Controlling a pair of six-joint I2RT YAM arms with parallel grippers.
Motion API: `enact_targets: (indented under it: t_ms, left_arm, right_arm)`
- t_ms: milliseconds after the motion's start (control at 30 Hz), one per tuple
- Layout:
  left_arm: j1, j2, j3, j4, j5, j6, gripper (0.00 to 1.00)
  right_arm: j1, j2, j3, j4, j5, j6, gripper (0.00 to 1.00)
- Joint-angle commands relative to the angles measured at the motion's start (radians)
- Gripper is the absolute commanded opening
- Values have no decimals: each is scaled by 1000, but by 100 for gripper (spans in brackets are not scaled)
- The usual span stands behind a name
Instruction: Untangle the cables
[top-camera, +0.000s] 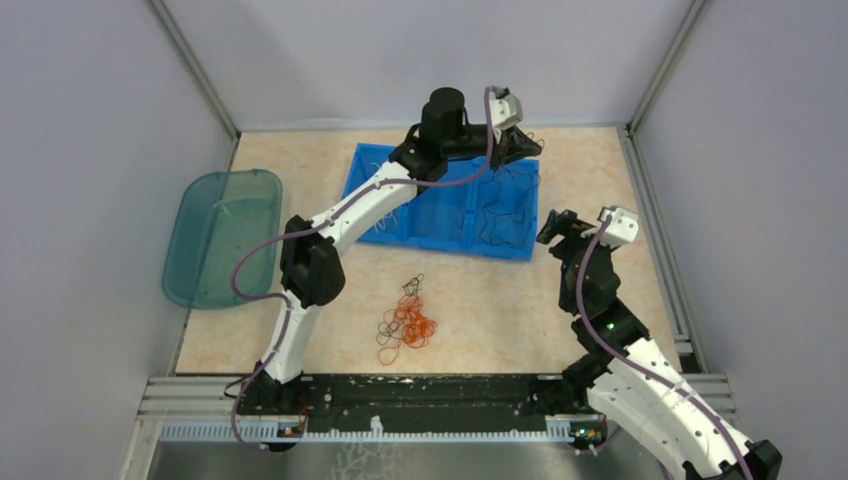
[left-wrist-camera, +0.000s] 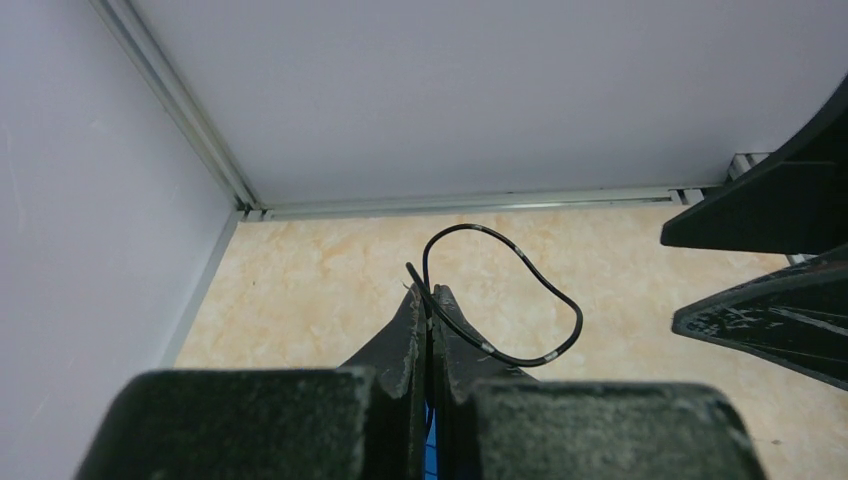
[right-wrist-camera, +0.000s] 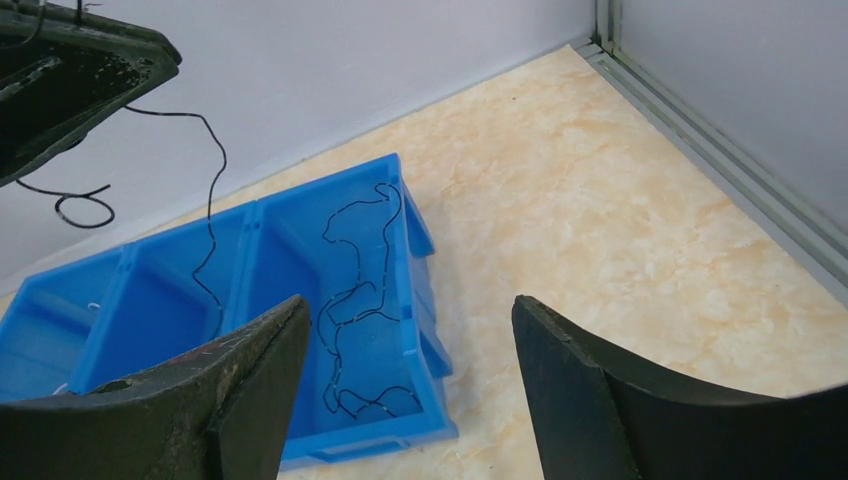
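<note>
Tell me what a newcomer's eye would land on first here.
The left gripper, raised over the far right corner of the blue bin, is shut on a looping black cable. On the table, on the bin's near side, lies a red-orange and black tangle. The right gripper hangs open beside the bin.

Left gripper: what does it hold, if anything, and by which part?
The left gripper pinches a black cable near one end; a loop sticks out.

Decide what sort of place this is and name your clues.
Probably a robot lab test cell: plain grey walls on aluminium framing enclose a table, with two robot arms bolted at its near edge, a blue divided bin and a tangle of thin cables.
</note>
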Motion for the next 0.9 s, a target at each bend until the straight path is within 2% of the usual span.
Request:
enact_targets:
  t_ms: [0, 133, 300, 867]
  left_arm:
    - [-38, -96, -62, 133, 41, 53, 0]
    - [-69, -169, -120, 157, 62, 144, 0]
    - [-82, -211, -146, 186, 56, 162, 0]
    - [-46, -115, -168, 199, -33, 178, 0]
  right_arm:
    - [-18, -12, 5, 24, -7, 8, 75]
    - [-20, 0, 10, 18, -21, 27, 75]
    - [-21, 0, 18, 4, -31, 55, 74]
    - [-21, -42, -1, -8, 12, 59, 73]
